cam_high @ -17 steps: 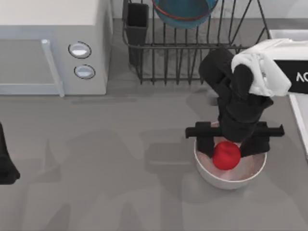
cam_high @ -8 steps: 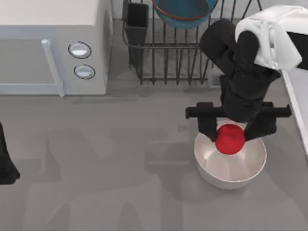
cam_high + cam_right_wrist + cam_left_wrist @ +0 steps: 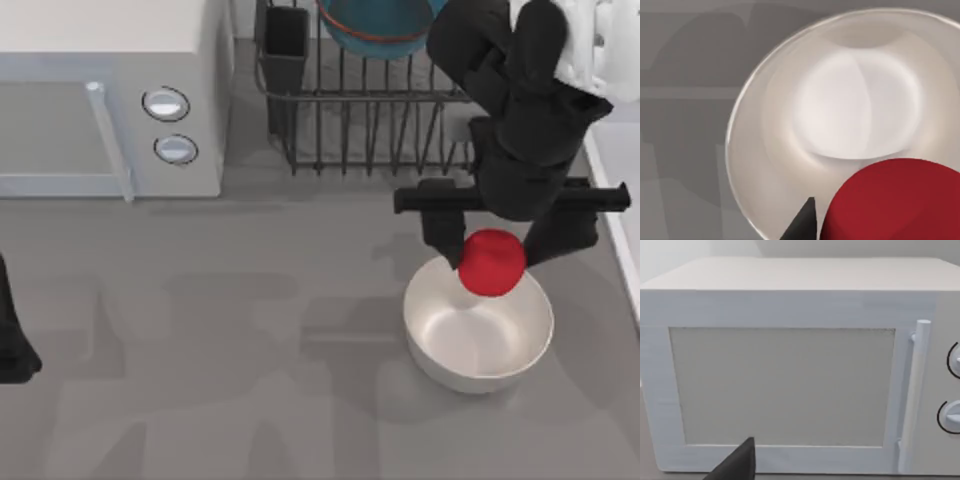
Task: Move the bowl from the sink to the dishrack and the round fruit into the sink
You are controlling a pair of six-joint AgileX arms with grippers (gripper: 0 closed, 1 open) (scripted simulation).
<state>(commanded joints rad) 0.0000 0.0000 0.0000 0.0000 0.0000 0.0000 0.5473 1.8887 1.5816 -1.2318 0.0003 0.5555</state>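
A matte grey worktop (image 3: 220,330) fills the top view, marked with soft overlapping shadows in paler and darker bands. At its far left corner stands a white microwave (image 3: 110,100) with a long bar handle (image 3: 110,140) and two round knobs (image 3: 166,103), one below the other. From the left wrist view its door (image 3: 782,385) shows a flat pale-grey window panel. Behind it the surface looks like a plain light wall (image 3: 850,247), though little of it is visible. Lighting is even and diffuse.
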